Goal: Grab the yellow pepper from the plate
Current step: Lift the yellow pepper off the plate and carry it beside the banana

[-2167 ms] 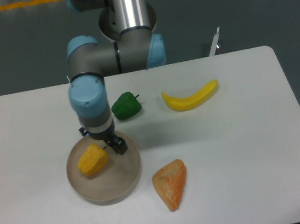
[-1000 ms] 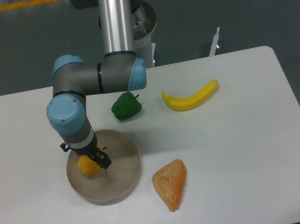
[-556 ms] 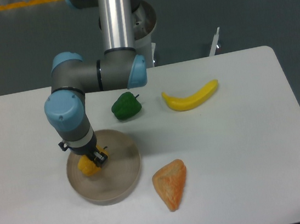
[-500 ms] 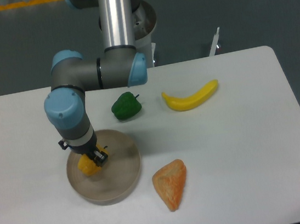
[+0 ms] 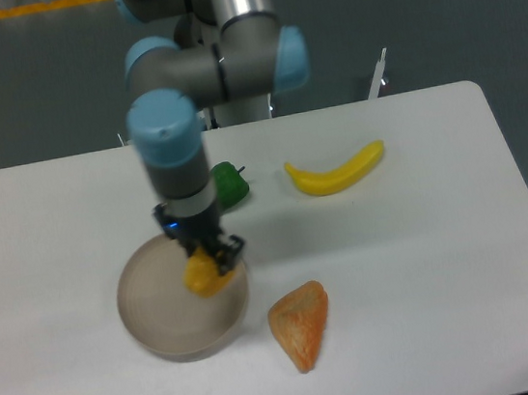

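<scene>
Yellow pepper [image 5: 204,274] in tool [image 5: 209,256], over plate [image 5: 154,321].

You were looking at a robotics lab: a white table [image 5: 429,263] on grey flooring, with toy food like the banana [image 5: 335,170].

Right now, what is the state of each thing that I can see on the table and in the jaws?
gripper: jaws shut on the yellow pepper
yellow pepper: held, lifted over the plate's right side
plate: empty, flat on the table
green pepper: on the table, partly hidden by the arm
banana: lying free
orange wedge: lying free
</scene>
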Robot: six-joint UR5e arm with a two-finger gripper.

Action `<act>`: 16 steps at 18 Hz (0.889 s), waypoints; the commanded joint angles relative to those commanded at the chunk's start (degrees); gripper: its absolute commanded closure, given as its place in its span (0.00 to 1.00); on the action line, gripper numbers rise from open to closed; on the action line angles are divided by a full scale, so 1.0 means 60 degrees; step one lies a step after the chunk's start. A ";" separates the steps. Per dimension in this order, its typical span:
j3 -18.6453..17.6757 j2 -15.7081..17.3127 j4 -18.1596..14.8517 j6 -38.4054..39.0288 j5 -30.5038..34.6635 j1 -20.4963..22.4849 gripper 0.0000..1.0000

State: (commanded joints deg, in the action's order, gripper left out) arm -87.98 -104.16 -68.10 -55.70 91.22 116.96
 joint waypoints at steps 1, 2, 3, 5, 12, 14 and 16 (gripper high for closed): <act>0.0000 0.0044 -0.0161 -0.0541 0.0045 0.0410 0.73; -0.0014 0.0045 -0.0177 -0.0923 0.0031 0.0704 0.73; -0.0073 0.0045 -0.0192 -0.1449 0.0016 0.1113 0.73; -0.0015 0.0030 -0.0207 -0.2475 -0.0013 0.1788 0.73; 0.0263 -0.0554 -0.0251 -0.5365 0.0030 0.3343 0.74; 0.0337 -0.0789 -0.0251 -0.5496 0.0001 0.3547 0.74; 0.0366 -0.0936 -0.0236 -0.5541 -0.0086 0.3709 0.74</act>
State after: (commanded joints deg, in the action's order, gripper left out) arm -85.78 -109.77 -69.52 -88.94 90.70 139.21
